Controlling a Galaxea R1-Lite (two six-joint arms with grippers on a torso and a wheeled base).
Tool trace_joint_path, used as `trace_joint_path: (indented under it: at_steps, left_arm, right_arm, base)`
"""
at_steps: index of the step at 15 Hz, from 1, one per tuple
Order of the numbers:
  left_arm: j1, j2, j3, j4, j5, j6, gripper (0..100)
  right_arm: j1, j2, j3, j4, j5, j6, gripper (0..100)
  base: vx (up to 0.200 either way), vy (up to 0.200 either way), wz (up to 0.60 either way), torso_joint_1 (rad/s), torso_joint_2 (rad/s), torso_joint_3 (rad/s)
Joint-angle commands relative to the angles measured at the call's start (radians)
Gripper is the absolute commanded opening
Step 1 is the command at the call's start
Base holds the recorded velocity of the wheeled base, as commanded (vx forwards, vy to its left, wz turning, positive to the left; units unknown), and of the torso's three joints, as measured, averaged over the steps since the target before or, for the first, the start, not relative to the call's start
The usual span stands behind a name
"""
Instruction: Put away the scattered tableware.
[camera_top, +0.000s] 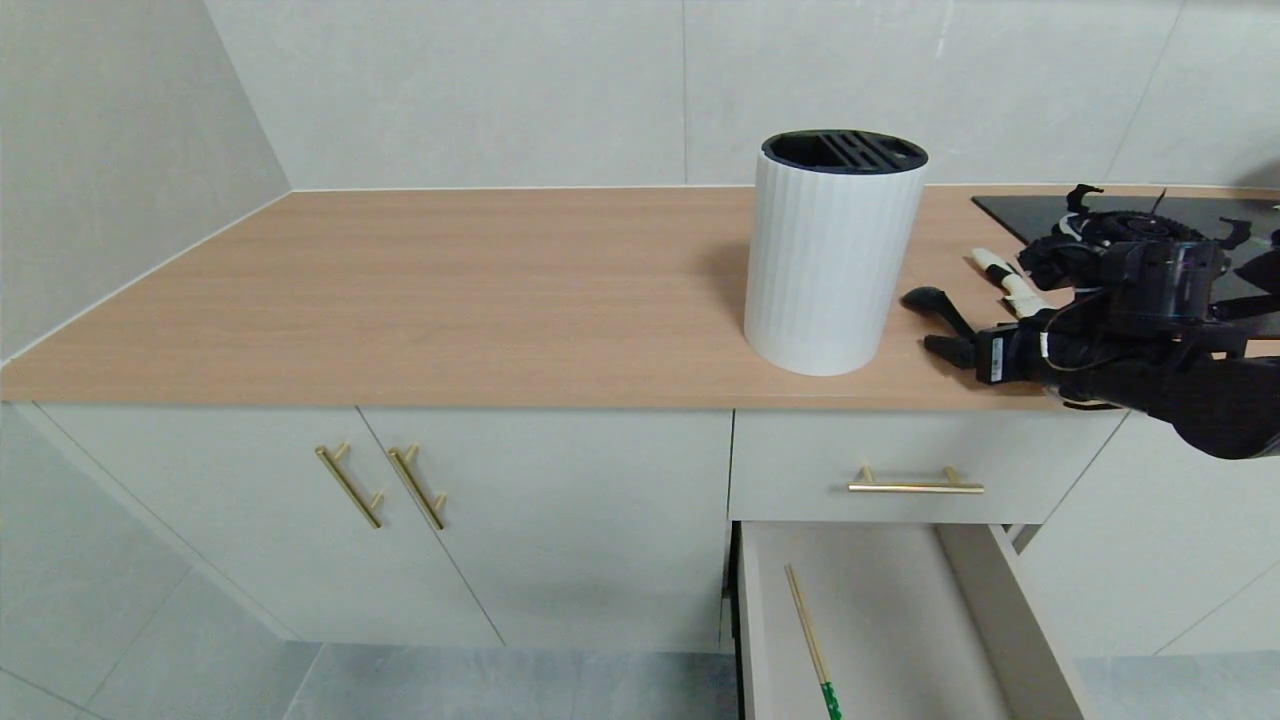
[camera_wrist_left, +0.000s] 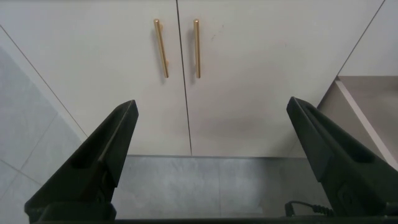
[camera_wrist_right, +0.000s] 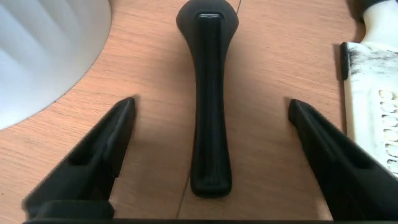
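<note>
The black-handled utensil (camera_wrist_right: 208, 112) lies flat on the wooden countertop (camera_top: 450, 290), at the right of the head view, just right of the white ribbed knife-and-utensil holder (camera_top: 830, 260). Its rounded head can be made out as well as its handle; it looks like a spoon or ladle. In the right wrist view the handle runs lengthwise down the middle of the right gripper (camera_wrist_right: 211, 107), whose fingers are spread wide on either side of it, with clear wood between each finger and the handle. Nothing is gripped yet.

Just beyond it, toward the black hob (camera_top: 1010, 210) in the upper right of the head view, lies a white-handled tool (camera_top: 1010, 280), near the black one but apart from it.

The step in hand looks like the approach for picking up the black handle. The next move would call for closing the fingers across the handle's narrow width, then lifting it clear of the holder's wall.

At the lower right of the head view an open drawer (camera_top: 1000, 600) holds chopsticks (camera_top: 808, 640). The left gripper (camera_wrist_left: 211, 107) hangs spread and empty before the cabinet doors (camera_wrist_left: 249, 93).
</note>
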Motion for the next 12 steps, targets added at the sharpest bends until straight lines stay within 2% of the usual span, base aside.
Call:
trace_joint_path:
  at_steps: [1,12]
  left_arm:
    - [0.000,0.000,0.000,0.000,0.000,0.000,100]
    - [0.000,0.000,0.000,0.000,0.000,0.000,100]
  right_arm:
    - [0.001,0.001,0.000,0.004,0.001,0.001,0]
    - [0.002,-0.005,0.003,0.004,0.001,-0.001,0]
  base:
    - [0.000,0.000,0.00,0.000,0.00,0.000]
    - [0.000,0.000,0.00,0.000,0.00,0.000]
